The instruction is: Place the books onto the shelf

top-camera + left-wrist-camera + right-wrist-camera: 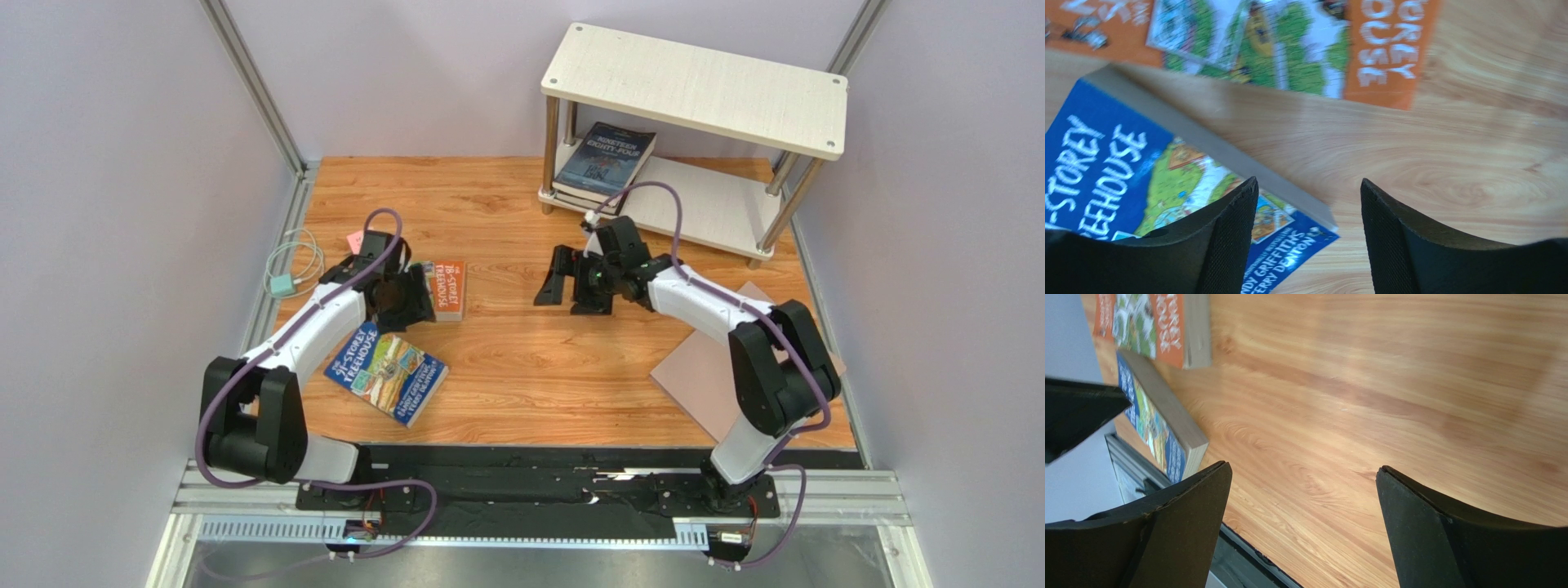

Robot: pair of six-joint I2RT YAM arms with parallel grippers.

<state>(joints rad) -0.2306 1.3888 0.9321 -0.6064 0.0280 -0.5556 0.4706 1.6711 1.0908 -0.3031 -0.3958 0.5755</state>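
Two books lie flat on the table (528,368). The blue book (1100,171) has its corner under one of the left fingers (1229,239), and the orange book (1389,55) lies just ahead of them. The left fingers stand apart over bare wood and hold nothing, probably lining up a pick. The shelf (736,92) stands beyond the right fingers (1186,520), its lower tier carrying a stack topped by a dark blue book (610,153). The right fingers are spread wide and empty, above bare table. A cardboard sheet (693,374) lies behind them, out of the likely route.
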